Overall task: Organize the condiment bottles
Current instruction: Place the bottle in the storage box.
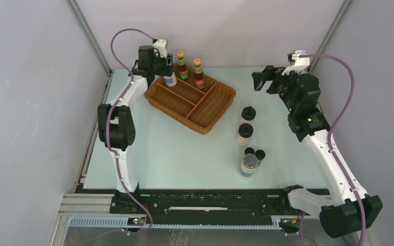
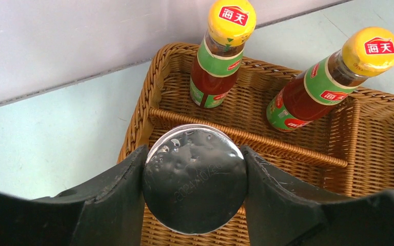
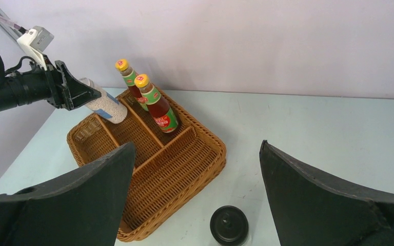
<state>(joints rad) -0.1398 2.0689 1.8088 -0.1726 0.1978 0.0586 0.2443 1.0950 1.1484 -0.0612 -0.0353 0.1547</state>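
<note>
Left wrist: L gripper clamps round, dimpled silver-lidded jar over wicker tray; R gripper open.

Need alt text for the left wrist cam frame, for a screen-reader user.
The left pincer clamps a silver-lidded jar between its black fingers, lid toward the camera, over a brown wicker tray. Beyond a divider, two red-brown sauce bottles with yellow caps stand in the tray, which sits on a pale table.
</note>
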